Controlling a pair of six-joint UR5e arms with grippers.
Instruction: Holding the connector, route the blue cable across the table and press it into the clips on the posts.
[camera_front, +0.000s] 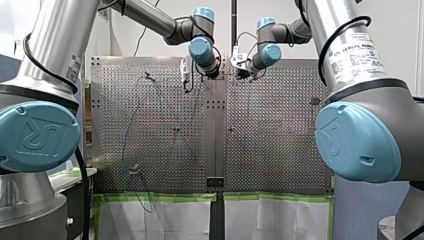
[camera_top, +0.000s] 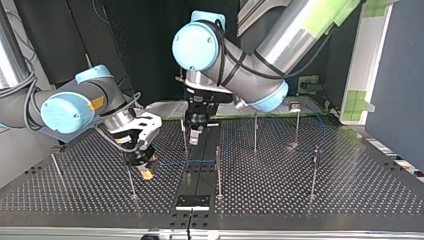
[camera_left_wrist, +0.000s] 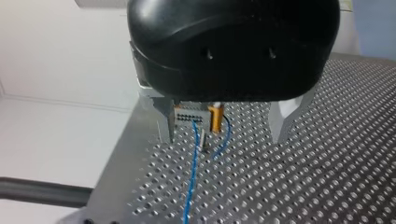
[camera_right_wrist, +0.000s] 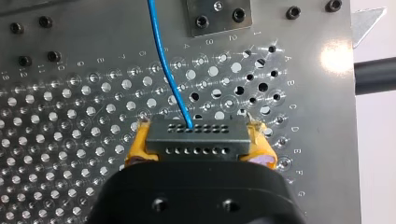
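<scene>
The blue cable (camera_right_wrist: 169, 70) runs over the perforated counter (camera_top: 300, 200), with one end fixed in a grey connector (camera_right_wrist: 196, 140). In the front view it shows as a thin line on the counter's 9 o'clock half and hangs off the near edge at about 7 o'clock.

My left arm (camera_top: 260, 75) enters the top view at 1 o'clock and bends down over the counter's far middle. My right arm (camera_top: 65, 107) comes in at 9 o'clock and reaches low over the counter.

Thin posts (camera_top: 218, 170) stand about the counter. In the top view the cable leaves the connector toward 3 o'clock and reaches the middle post. A fainter stretch shows farther back, toward the posts at 2 o'clock. I cannot tell whether it sits in any clip.

My left arm's jaws hang at 11 o'clock of that middle post, just beside another post (camera_top: 185, 137). In the left wrist view they stand wide apart, and the metal fingers (camera_left_wrist: 163, 123) hold nothing. Ahead between them are the connector and the cable.

My right arm's jaws are at 9 o'clock of the middle post. They are clamped on the connector, with the yellow pads (camera_right_wrist: 137, 144) pressing on its two ends. From it the cable runs ahead toward a small bolted plate (camera_right_wrist: 219, 29) at the counter's edge.
</scene>
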